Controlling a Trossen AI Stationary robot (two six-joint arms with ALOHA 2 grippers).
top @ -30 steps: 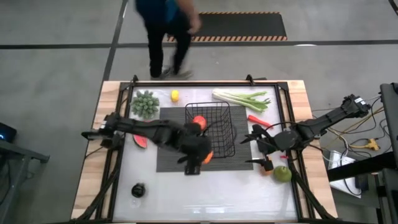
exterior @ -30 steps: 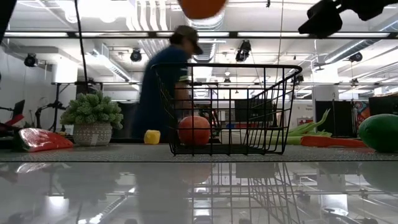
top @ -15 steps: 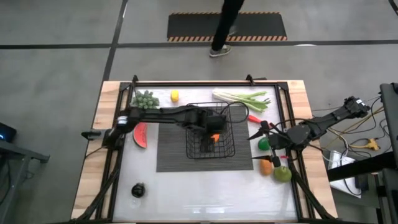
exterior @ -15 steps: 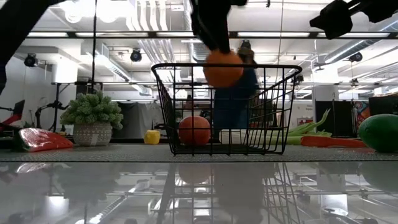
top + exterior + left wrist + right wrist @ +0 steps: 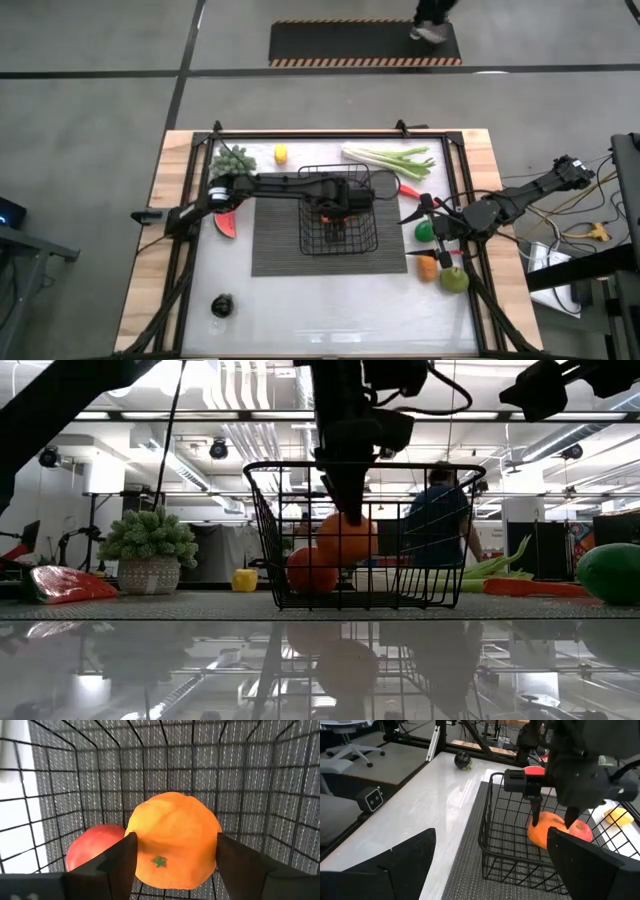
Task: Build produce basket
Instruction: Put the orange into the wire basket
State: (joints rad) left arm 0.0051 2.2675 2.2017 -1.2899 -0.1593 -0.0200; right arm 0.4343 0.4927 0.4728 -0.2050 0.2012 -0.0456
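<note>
Basket [image 5: 338, 211] at frame centre on the ribbed mat [image 5: 280, 245], open-topped for loading. Left gripper [image 5: 172, 851] lowered inside, clamped on an orange fruit [image 5: 172, 840] beside a red one [image 5: 90, 851], probably for release. Right gripper [image 5: 432, 237], mid-right, gaping empty near remaining produce.

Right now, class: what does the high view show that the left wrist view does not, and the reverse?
Only the high view shows the leek, the yellow piece, the pear and the open right hand. Only the left wrist view shows the red fruit, the orange's green star mark and the left hand's fingers clamped on it. Both show the basket and the orange inside.
</note>
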